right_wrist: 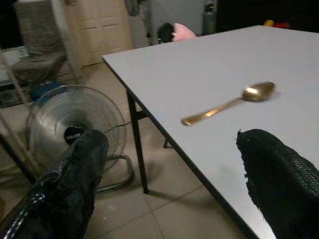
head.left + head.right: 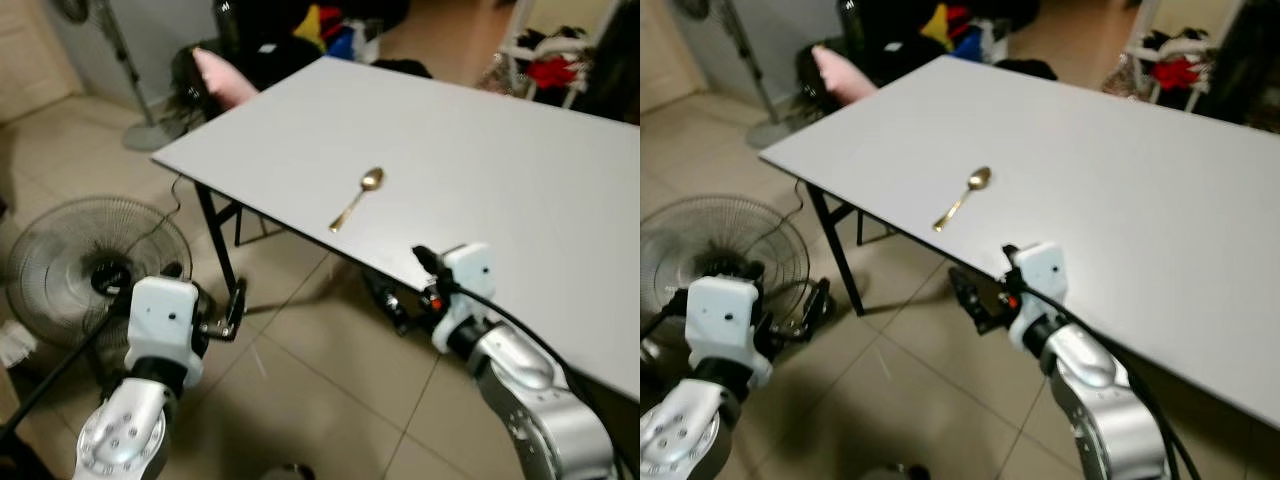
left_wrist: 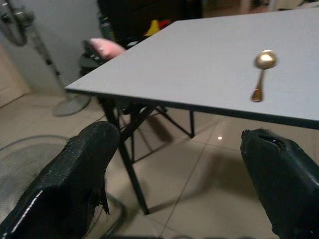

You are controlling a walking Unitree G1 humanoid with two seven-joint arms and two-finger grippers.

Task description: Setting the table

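A gold spoon (image 2: 357,198) lies alone on the pale grey table (image 2: 480,140), close to its near edge, bowl pointing away from me. My right gripper (image 2: 392,300) hangs above that edge, a little right of the spoon, and is open with nothing between its fingers (image 1: 279,184). The spoon (image 1: 229,103) lies just ahead of it, below finger height. My left gripper (image 2: 234,312) is above table height over the floor, left of the table leg, also open and empty. In the left wrist view the spoon (image 3: 261,74) lies farther off on the tabletop.
A floor fan (image 2: 95,265) stands on the tiles at my left, by the left arm. A pedestal fan base (image 2: 150,130) and a pink cushion (image 2: 225,75) sit beyond the table corner. Black table legs (image 2: 215,250) stand under the corner. Clothes and clutter line the back.
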